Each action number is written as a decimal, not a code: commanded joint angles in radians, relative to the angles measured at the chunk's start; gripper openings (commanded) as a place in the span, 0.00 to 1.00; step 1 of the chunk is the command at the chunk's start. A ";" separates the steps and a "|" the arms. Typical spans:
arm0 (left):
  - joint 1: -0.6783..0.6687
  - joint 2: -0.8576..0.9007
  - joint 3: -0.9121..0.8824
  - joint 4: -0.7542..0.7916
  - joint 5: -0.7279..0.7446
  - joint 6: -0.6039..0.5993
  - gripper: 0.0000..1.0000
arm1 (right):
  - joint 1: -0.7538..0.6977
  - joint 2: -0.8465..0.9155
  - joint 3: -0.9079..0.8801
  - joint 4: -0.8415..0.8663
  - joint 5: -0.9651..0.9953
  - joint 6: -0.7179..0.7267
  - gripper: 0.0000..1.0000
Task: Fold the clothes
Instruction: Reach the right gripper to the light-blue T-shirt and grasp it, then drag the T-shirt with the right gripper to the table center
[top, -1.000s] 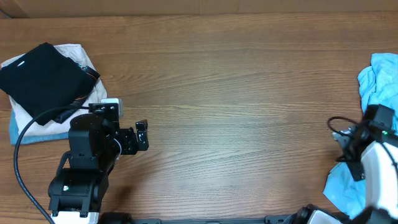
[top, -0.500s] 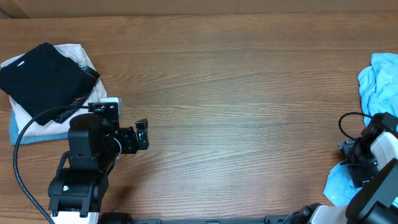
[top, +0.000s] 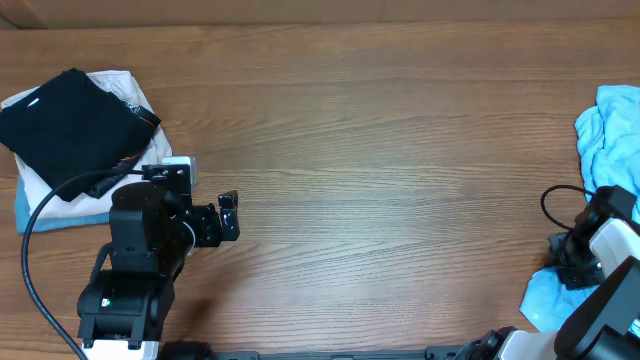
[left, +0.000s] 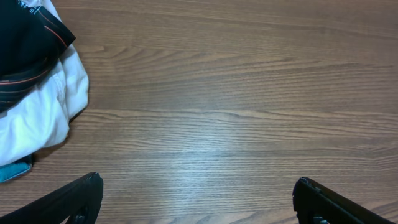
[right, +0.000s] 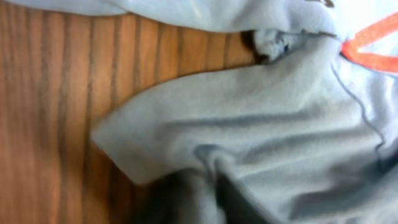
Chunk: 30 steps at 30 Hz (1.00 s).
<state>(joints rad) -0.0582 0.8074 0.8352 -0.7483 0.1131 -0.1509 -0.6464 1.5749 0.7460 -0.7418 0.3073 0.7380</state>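
Starting at your right gripper (top: 566, 264): dark fingers (right: 177, 200) drawn narrow onto a gathered ridge of the T-shirt (right: 249, 118). The wrist view is blurred, so treat the pinch as probable rather than certain.

Cloth: soft, matte, sky-blue knit, rumpled. A rounded flap lies flat on the boards, with an orange-red print stroke (right: 367, 53) at the upper right.

From above, the shirt lies crumpled at the right edge and runs out of frame, with one heap beyond the gripper and one nearer the arm's base.

Your left gripper (top: 226, 214): jaws spread wide, holding nothing, over wood.

Your table (top: 400, 150): smooth brown wood grain, with the broad middle open between the arms.

Far left: a black folded garment (top: 65, 125) lies on a cream garment (top: 128, 88), beside the left arm and close to the left edge.
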 joint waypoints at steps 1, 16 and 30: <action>0.005 -0.003 0.025 0.000 0.012 -0.004 1.00 | -0.004 0.014 -0.040 -0.001 -0.009 -0.005 0.04; 0.005 -0.003 0.025 0.057 0.011 -0.004 1.00 | 0.377 -0.139 0.086 0.027 -0.463 -0.317 0.04; 0.005 0.024 0.025 0.159 0.009 -0.003 1.00 | 1.083 -0.156 0.264 0.492 -0.322 -0.317 0.92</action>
<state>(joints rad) -0.0582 0.8169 0.8383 -0.5976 0.1131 -0.1509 0.4393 1.4387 0.9951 -0.2504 -0.0937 0.4274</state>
